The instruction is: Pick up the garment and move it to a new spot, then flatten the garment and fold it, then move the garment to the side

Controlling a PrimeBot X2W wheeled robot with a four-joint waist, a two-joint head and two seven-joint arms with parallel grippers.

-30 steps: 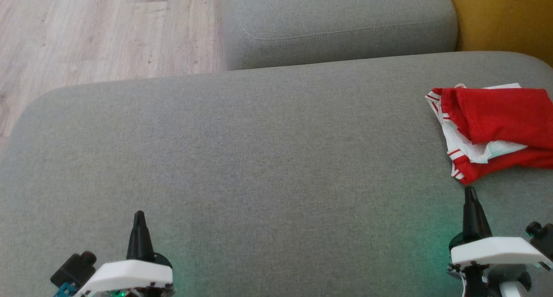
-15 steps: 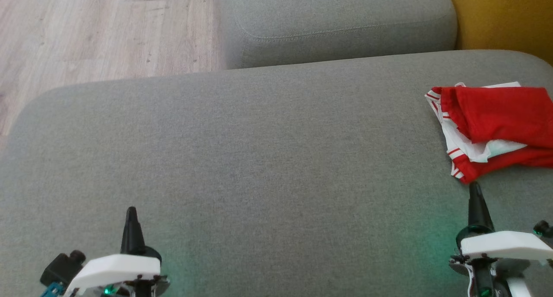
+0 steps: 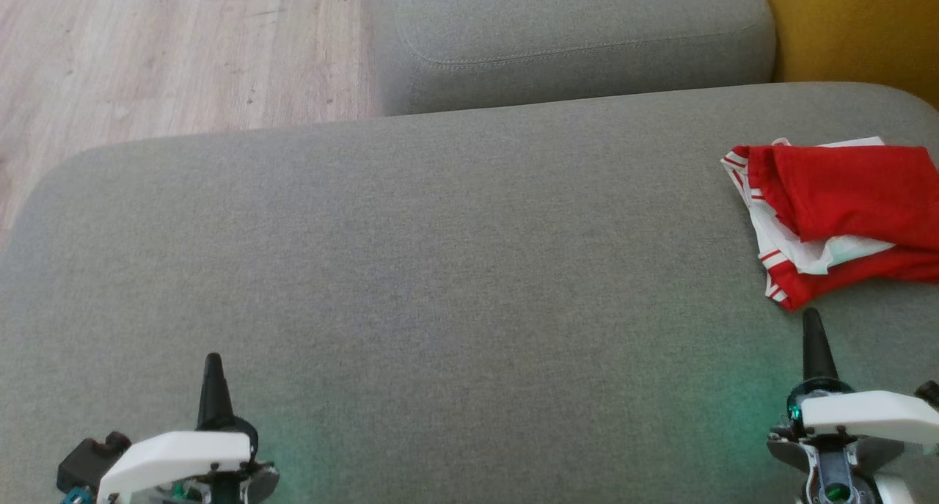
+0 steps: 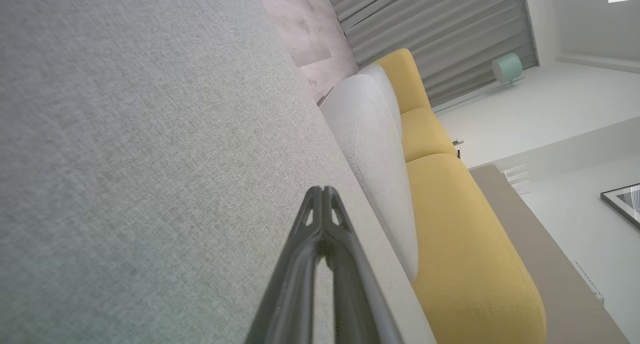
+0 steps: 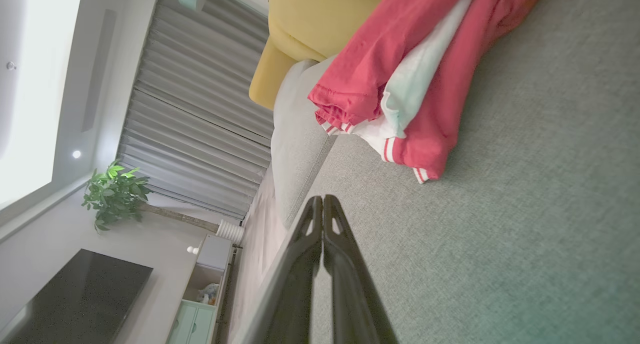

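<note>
A red and white garment [image 3: 843, 210] lies folded at the right edge of the grey sofa cushion [image 3: 440, 269], running out of the head view. In the right wrist view the garment [image 5: 410, 83] sits ahead of the fingers. My right gripper [image 3: 810, 320] is shut and empty, its tip a short way in front of the garment's near corner and apart from it. The same shut right gripper [image 5: 322, 200] hovers over grey fabric. My left gripper [image 3: 213, 361] is shut and empty at the lower left, far from the garment. In its own wrist view the left gripper [image 4: 322, 191] has its tips pressed together.
A second grey cushion [image 3: 572, 42] stands behind the big one, with a yellow cushion [image 3: 851, 27] at the far right. Wooden floor [image 3: 147, 49] lies beyond the cushion's left and far edges. A dark TV screen [image 5: 75, 294] and a plant [image 5: 115, 194] stand across the room.
Both grippers have drawn slightly apart in the head view, the left one leftward and the right one rightward. The garment lies as before.
</note>
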